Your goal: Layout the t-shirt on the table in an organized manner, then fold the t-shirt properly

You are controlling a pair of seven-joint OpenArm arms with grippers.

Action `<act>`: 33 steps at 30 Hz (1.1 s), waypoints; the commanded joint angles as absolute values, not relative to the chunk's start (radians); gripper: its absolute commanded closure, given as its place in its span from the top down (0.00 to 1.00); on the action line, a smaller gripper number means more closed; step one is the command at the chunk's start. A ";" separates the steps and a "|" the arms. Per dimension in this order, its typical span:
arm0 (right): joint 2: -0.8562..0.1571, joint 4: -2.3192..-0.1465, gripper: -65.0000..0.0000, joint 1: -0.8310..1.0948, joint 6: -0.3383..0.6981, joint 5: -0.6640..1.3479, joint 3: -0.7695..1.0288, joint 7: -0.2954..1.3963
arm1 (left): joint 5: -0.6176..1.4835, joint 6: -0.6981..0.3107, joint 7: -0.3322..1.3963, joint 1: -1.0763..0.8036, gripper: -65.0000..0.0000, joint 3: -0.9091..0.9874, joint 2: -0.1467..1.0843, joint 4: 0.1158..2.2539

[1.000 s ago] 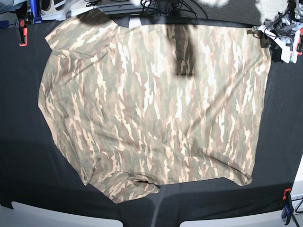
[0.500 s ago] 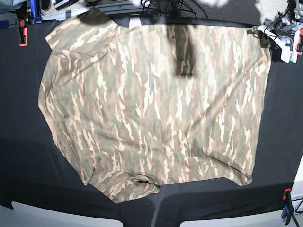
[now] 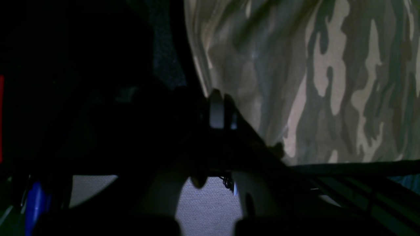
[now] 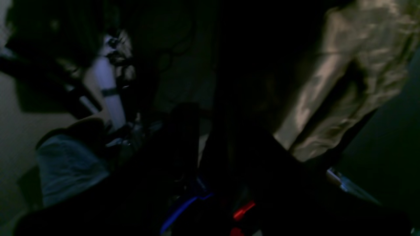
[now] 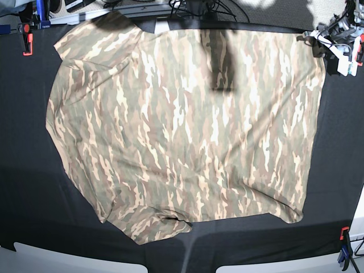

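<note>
The camouflage t-shirt (image 5: 187, 131) lies spread flat across the table (image 5: 28, 170), collar end toward the left and hem toward the right, with a few wrinkles near the lower hem. My left gripper (image 5: 318, 44) sits at the shirt's far right corner, its jaws closed; I cannot tell whether cloth is pinched. Through the left wrist camera that gripper (image 3: 216, 98) is a dark shape beside the t-shirt (image 3: 328, 82) edge. The right wrist view is very dark: the right gripper (image 4: 210, 137) is only a silhouette, with the t-shirt (image 4: 344, 82) to its right.
A red clamp (image 5: 27, 42) and a blue clamp (image 5: 40, 11) sit at the far left edge, another clamp (image 5: 344, 250) at the near right. Cables (image 5: 199, 8) run along the far edge. A dark shadow (image 5: 220, 60) falls on the shirt.
</note>
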State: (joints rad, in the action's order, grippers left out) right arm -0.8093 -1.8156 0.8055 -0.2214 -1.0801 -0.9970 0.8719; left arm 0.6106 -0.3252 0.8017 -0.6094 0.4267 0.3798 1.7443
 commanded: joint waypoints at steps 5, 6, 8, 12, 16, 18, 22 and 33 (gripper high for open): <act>-0.807 -1.829 0.44 0.811 -0.235 -1.105 -1.013 0.857 | 0.623 -0.330 0.792 -0.614 0.00 0.433 0.394 1.756; -0.803 -1.829 0.47 0.809 -0.236 -1.104 -1.011 0.857 | 0.623 -0.330 0.792 -0.614 0.00 0.433 0.394 1.756; -0.788 -1.829 0.49 0.809 -0.252 -1.105 -1.000 0.857 | 0.622 -0.330 0.793 -0.615 0.00 0.433 0.394 1.756; -0.757 -1.829 0.49 0.792 -0.341 -1.131 -0.947 0.863 | 0.623 -0.330 0.793 -0.614 0.00 0.433 0.394 1.756; -0.746 -1.828 0.49 0.733 -0.384 -1.129 -0.916 0.942 | 0.623 -0.330 0.793 -0.614 0.00 0.433 0.394 1.756; -0.748 -1.828 0.49 0.726 -0.381 -1.119 -0.916 0.925 | 0.623 -0.330 0.793 -0.614 0.00 0.433 0.394 1.756; -0.749 -1.827 0.49 0.734 -0.311 -1.084 -0.937 0.894 | 0.623 -0.330 0.792 -0.614 0.00 0.433 0.394 1.756; -0.795 -1.823 0.49 0.721 -0.290 -1.047 -0.940 0.857 | 0.623 -0.330 0.792 -0.609 0.00 0.433 0.394 1.756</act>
